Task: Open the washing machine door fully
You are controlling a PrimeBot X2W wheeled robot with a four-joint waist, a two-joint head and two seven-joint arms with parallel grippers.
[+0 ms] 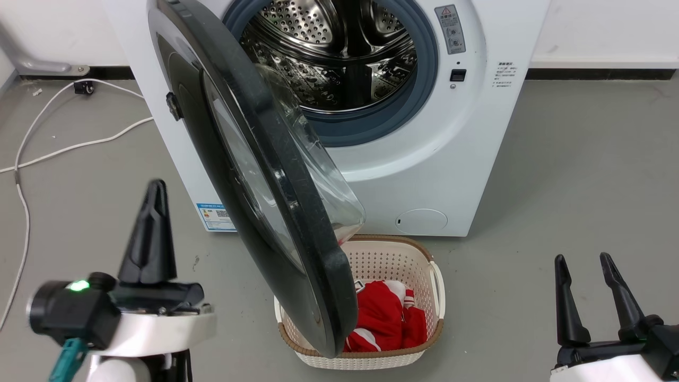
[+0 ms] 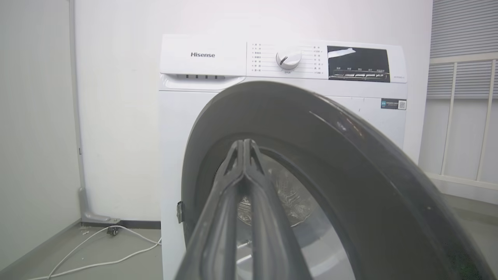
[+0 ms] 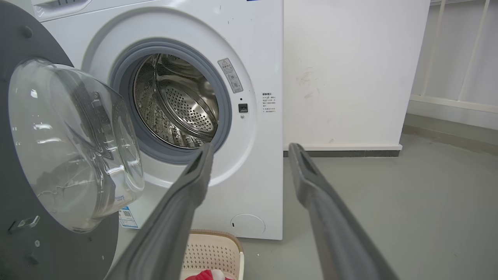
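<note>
Glossy round black door [image 1: 321,260] ajar; left gripper [image 1: 155,191] pressed together, right gripper [image 1: 582,262] spread

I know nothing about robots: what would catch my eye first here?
The big black washing machine door stands part open, jutting toward the camera and baring the shiny steel drum behind it. On the floor under the door's lower edge sits a pale basket holding red clothing. The left hand, fingers shut, rises at lower left; the right hand stands open at lower right.
</note>
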